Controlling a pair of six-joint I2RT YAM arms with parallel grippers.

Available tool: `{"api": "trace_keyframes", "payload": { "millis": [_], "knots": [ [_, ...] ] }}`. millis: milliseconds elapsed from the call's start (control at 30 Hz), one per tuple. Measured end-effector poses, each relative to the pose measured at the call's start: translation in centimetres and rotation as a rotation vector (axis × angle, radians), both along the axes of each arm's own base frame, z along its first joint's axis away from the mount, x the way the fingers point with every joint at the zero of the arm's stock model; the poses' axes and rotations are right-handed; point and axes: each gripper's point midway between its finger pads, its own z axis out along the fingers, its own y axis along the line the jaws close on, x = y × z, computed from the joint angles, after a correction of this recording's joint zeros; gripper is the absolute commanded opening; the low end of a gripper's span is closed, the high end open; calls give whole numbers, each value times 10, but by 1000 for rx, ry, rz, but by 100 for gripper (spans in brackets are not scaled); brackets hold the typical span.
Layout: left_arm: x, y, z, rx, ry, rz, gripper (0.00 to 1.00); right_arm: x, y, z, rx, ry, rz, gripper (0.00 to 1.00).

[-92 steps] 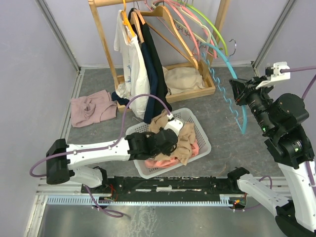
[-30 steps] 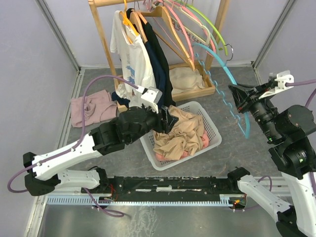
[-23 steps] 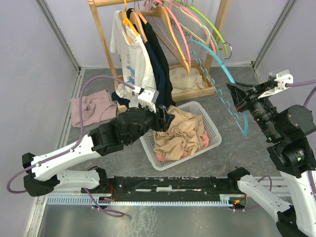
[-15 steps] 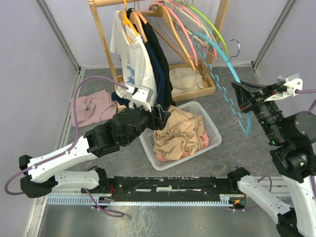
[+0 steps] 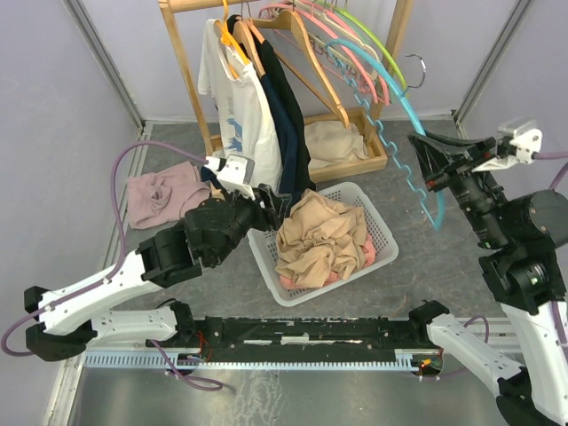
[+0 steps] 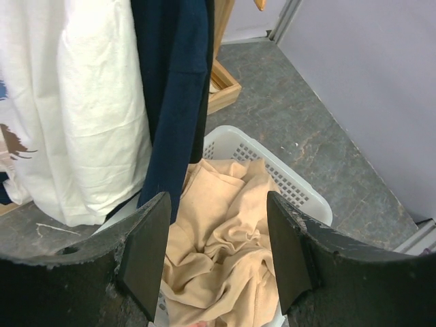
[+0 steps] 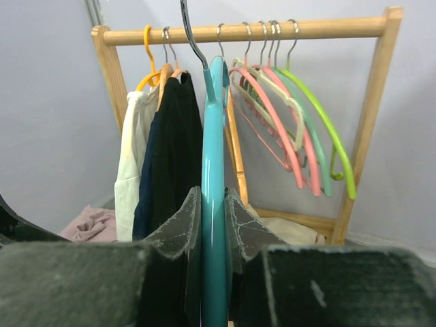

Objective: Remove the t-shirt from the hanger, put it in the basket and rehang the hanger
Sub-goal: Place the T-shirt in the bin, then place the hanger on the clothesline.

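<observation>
- Over the basket (image 5: 383, 238), left side: the left end effector (image 5: 271, 206) has come up and back out of the laundry it was buried in about three seconds ago. Its jaws stand apart with nothing between them.
- Tan t-shirt (image 5: 315, 240) now lies bunched inside the basket, spread a little wider than in the earlier views and clear of both arms.
- Right side: the right end effector (image 5: 426, 153) is clamped on one arm of the blue hanger (image 5: 401, 98), away from the hook. It has lifted the hanger higher and tipped the hook toward the wooden rail (image 7: 306, 28).
- That hanger is bare along its whole curve, with no cloth on it in the overhead or right wrist view.
- Reading: shirt and hanger are separated, so the removal itself looks finished. Probably what is left is parking the hanger and clearing the arms.
- Position check: the t-shirt sits below and just ahead of the left fingers, near but not touching, as the left wrist view shows. It is well apart from the right end effector, which is up and off to the far side of the basket.
- Background: a white shirt (image 5: 235, 106) and a navy shirt (image 5: 284, 115) hang on the rail just behind the left end effector. A pink garment (image 5: 160, 195) lies on the table (image 5: 426, 275) at left.
</observation>
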Motion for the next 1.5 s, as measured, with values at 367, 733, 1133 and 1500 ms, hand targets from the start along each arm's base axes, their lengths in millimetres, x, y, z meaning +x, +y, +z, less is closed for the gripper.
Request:
{"api": "trace_keyframes", "payload": {
  "millis": [367, 733, 1133, 1500],
  "knots": [
    [8, 22, 3, 26, -35, 97, 71, 56, 47, -12, -21, 77, 113, 2],
    [19, 29, -5, 105, -54, 178, 81, 147, 101, -31, -52, 157, 168, 2],
    [24, 26, -18, 131, -50, 186, 81, 206, 143, 2, -27, 79, 199, 2],
    [26, 30, -15, 109, -58, 197, 81, 260, 186, -11, -47, 69, 199, 2]
  ]
}}
